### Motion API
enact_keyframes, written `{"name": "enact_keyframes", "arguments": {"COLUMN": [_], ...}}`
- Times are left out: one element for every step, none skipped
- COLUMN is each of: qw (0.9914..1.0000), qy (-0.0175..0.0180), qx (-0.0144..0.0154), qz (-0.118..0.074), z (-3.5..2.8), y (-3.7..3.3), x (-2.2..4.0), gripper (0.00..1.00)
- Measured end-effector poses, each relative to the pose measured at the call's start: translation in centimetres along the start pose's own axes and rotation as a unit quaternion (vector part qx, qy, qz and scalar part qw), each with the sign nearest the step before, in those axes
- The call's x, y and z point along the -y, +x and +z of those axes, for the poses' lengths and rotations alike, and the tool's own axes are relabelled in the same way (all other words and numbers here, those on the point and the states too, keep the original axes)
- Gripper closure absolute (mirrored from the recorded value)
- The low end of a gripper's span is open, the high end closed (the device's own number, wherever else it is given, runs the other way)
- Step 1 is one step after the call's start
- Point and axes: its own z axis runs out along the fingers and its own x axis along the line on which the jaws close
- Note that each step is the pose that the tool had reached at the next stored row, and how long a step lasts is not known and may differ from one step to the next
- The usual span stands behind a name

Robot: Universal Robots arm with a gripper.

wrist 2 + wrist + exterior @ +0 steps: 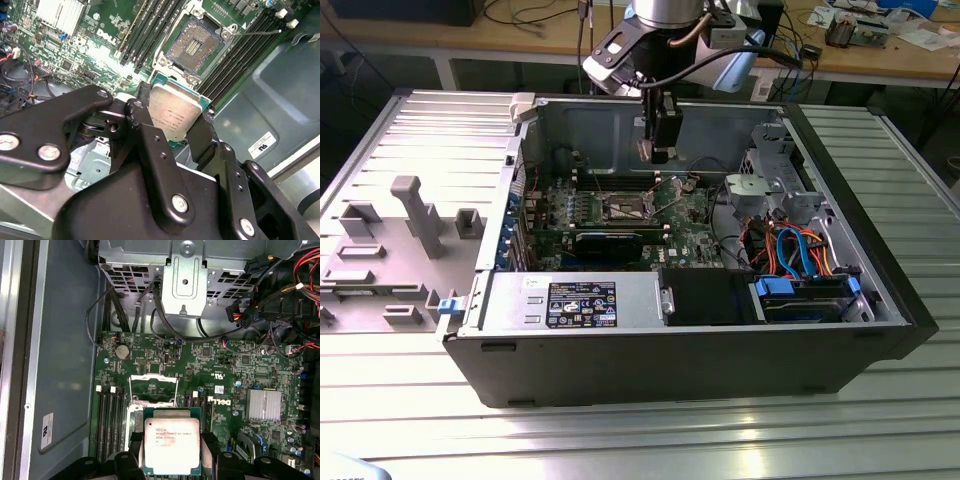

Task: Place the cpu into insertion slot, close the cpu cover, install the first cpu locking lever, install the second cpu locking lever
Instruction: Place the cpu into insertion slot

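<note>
Slatted metal table [620,440], open computer case [720,370]: the gripper [658,152] hung above the motherboard [690,235], fingers [136,112] pinching the cpu [172,445]. In the exterior view the insertion slot [623,208] sat at its seven o'clock, memory slots [150,25] flanking it.

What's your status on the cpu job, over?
Tool shut on the cpu, held above the board. Insertion slot uncovered, cpu not yet in. Nothing seen between them.
</note>
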Motion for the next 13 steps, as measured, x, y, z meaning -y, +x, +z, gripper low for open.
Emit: {"name": "enact_keyframes", "arguments": {"qw": [0.99998,0.99996,0.99989,0.99972,0.99945,0.99924,0.99922,0.99922,0.99922,0.99922,0.99922,0.99922,0.99922], "qy": [0.0000,-0.0001,-0.0001,-0.0002,-0.0003,-0.0003,-0.0003,-0.0003,-0.0003,-0.0003,-0.0003,-0.0003,-0.0003], "qx": [0.0002,0.0003,0.0004,0.0007,0.0010,0.0012,0.0013,0.0013,0.0013,0.0013,0.0013,0.0013,0.0013], "qz": [0.006,0.009,0.015,0.024,0.033,0.039,0.039,0.039,0.039,0.039,0.039,0.039,0.039], "z": [0.00,0.01,0.01,0.02,0.02,0.02,0.02,0.02,0.02,0.02,0.02,0.02,0.02], "y": [-0.01,-0.01,-0.01,-0.01,-0.01,-0.01,-0.01,-0.01,-0.01,-0.01,-0.01,-0.01,-0.02], "x": [0.00,0.00,0.00,0.00,0.00,0.00,0.00,0.00,0.00,0.00,-0.01,-0.01,-0.01], "gripper": [0.46,0.46,0.46,0.46,0.46,0.46,0.46,0.46,0.46,0.46,0.46,0.46,0.46]}}
